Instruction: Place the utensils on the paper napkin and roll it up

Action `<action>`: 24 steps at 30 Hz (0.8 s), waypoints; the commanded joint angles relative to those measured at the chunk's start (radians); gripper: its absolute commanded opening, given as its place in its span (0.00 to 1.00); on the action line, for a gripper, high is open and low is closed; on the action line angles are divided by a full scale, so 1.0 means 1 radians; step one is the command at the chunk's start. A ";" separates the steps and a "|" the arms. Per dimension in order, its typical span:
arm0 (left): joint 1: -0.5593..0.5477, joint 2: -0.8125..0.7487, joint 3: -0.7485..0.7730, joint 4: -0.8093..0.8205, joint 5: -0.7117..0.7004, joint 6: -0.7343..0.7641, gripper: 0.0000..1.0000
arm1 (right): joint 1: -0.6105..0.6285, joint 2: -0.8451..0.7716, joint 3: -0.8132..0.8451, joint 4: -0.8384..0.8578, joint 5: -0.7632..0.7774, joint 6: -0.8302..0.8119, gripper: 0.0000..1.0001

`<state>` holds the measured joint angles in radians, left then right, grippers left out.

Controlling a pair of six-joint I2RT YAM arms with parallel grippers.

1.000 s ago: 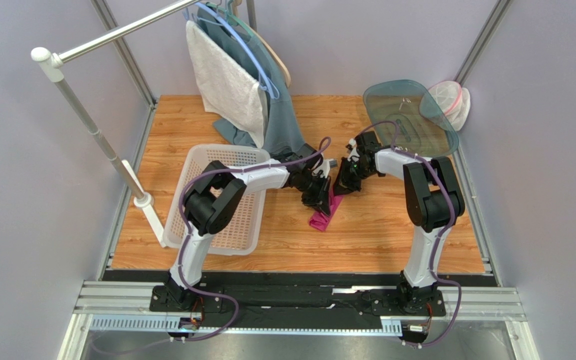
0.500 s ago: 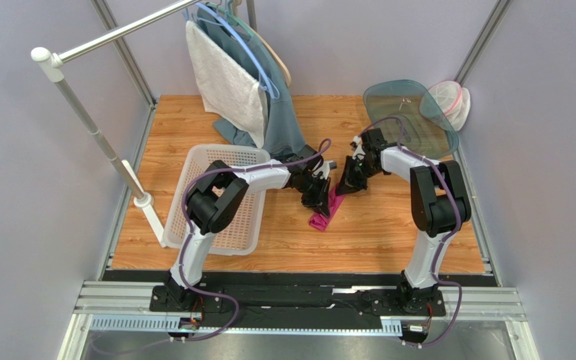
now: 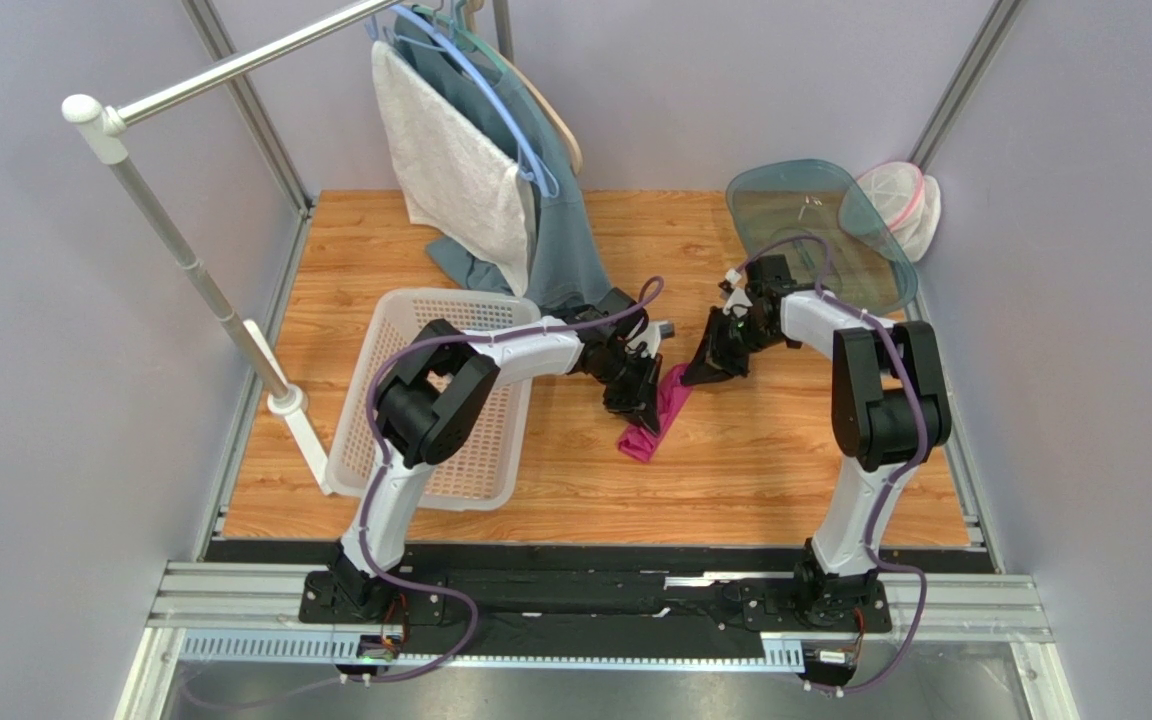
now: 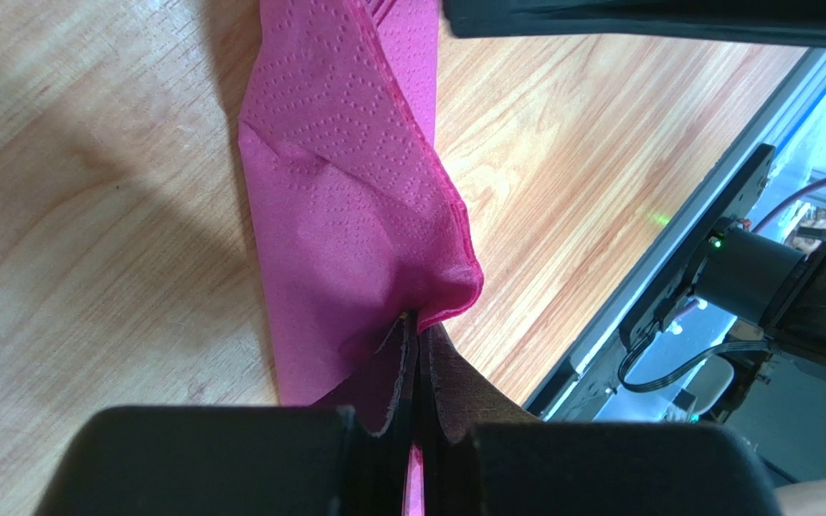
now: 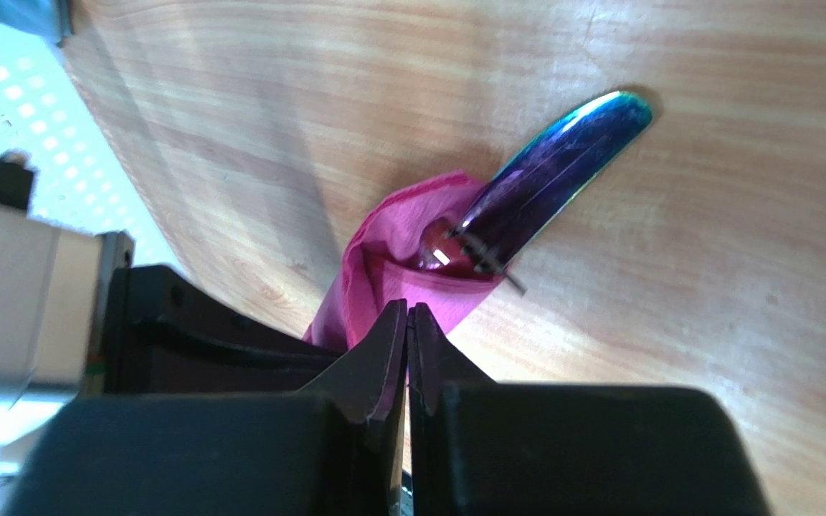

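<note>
The left gripper [image 4: 417, 360] is pinched on a bunched fold of the napkin [image 4: 337, 215] — the rest of the sheet lies ahead of its tips on the surface [image 4: 83, 215]. The right gripper [image 5: 408, 323] is pressed together, tips at the napkin's near edge; whether paper is caught there I cannot tell. Just beyond them a utensil [image 5: 557, 161] pokes out of the fold.

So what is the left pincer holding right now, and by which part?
The paper napkin: the left pincer is shut on a bunched fold along its side.
</note>
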<state>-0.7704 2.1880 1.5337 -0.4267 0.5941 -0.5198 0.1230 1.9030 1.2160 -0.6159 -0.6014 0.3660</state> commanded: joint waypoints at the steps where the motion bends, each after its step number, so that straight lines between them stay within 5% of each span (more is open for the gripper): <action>1: 0.005 0.061 0.002 -0.043 -0.123 0.056 0.04 | 0.004 0.028 -0.012 0.059 -0.021 0.014 0.03; 24: -0.066 -0.056 0.045 0.016 -0.123 0.132 0.05 | 0.041 0.123 -0.064 0.061 0.204 0.002 0.00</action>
<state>-0.8215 2.1792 1.5665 -0.4515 0.5255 -0.4297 0.1421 1.9579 1.1912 -0.5453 -0.6075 0.4038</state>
